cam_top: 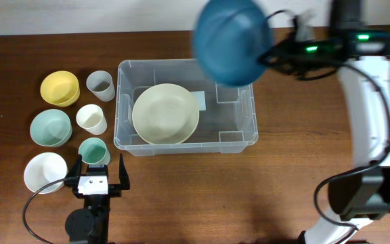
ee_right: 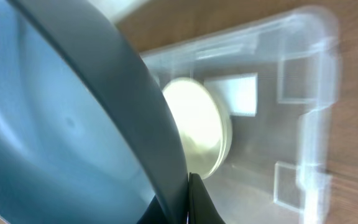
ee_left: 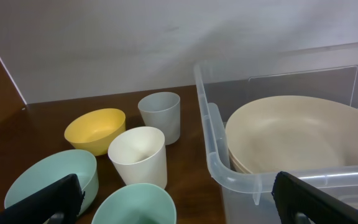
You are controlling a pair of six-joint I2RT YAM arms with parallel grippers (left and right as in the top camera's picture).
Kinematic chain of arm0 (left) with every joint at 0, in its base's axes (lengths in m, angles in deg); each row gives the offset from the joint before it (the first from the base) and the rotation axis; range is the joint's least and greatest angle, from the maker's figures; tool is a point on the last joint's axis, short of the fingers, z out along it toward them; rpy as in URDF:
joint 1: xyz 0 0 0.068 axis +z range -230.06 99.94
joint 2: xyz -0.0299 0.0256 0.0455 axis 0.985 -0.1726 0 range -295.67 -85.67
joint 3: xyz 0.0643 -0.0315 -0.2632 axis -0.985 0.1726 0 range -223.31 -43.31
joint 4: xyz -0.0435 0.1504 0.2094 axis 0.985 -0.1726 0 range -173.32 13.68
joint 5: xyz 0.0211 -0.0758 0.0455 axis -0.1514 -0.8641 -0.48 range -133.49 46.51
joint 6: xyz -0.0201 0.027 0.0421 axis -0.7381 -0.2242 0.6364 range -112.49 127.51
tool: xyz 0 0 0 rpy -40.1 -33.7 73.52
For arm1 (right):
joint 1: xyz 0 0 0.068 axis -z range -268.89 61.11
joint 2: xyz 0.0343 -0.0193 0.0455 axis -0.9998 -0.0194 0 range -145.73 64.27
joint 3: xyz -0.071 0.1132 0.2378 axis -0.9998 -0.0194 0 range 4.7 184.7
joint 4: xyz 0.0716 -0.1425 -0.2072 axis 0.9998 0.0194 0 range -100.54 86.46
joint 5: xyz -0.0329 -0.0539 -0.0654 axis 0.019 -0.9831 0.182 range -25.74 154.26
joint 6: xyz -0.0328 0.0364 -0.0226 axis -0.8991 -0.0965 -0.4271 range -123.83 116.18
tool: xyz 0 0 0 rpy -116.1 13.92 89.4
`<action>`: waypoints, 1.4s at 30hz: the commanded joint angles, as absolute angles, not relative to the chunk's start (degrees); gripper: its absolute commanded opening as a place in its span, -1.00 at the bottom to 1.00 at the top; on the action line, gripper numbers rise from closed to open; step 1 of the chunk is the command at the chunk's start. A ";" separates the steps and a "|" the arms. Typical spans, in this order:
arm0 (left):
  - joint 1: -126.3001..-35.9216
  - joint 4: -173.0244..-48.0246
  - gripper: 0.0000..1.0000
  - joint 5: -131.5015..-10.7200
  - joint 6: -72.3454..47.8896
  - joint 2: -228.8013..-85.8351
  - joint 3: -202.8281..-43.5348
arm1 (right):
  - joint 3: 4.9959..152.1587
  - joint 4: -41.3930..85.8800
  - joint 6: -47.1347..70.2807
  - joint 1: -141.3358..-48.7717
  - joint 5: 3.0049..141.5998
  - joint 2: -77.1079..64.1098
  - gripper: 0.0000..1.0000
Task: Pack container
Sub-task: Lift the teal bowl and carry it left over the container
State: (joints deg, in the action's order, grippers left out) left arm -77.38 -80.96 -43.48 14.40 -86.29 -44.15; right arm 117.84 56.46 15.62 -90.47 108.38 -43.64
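Centrally on the brown desk (cam_top: 296, 169), the container (cam_top: 238, 145) is set with its long axis running left to right in the overhead view. A cream dish (cam_top: 165, 113) is laid in its left half. The right half is bare apart from a white label (cam_top: 200, 99) on the base, on which no writing can be read.

The right end effector (cam_top: 278, 52) is clenched on the rim of a blue bowl (cam_top: 230, 41), which is held in the air over the container's far right corner. The open space is therefore judged to lie below it and slightly towards the near side. The right arm (cam_top: 374, 115) is the nearer one for that placement.

The left end effector (cam_top: 100, 169) is released, fingers spread, at the front left, just on the near side of a teal cup (cam_top: 93, 149). Other cups and bowls (cam_top: 59, 88) are grouped on the desk to the left of the container. No brand marks are visible.
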 commanded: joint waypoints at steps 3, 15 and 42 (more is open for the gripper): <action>-77.12 -81.07 0.99 -43.31 15.34 -85.99 -43.82 | 118.13 57.20 17.28 -100.62 94.10 -45.72 -0.92; -77.12 -81.07 0.99 -43.31 15.34 -85.99 -43.82 | 118.13 54.60 21.82 -110.80 91.61 -54.40 -0.93; -77.12 -81.07 0.99 -43.31 15.34 -85.99 -43.82 | 117.73 53.71 22.17 -114.76 91.59 -63.75 -0.72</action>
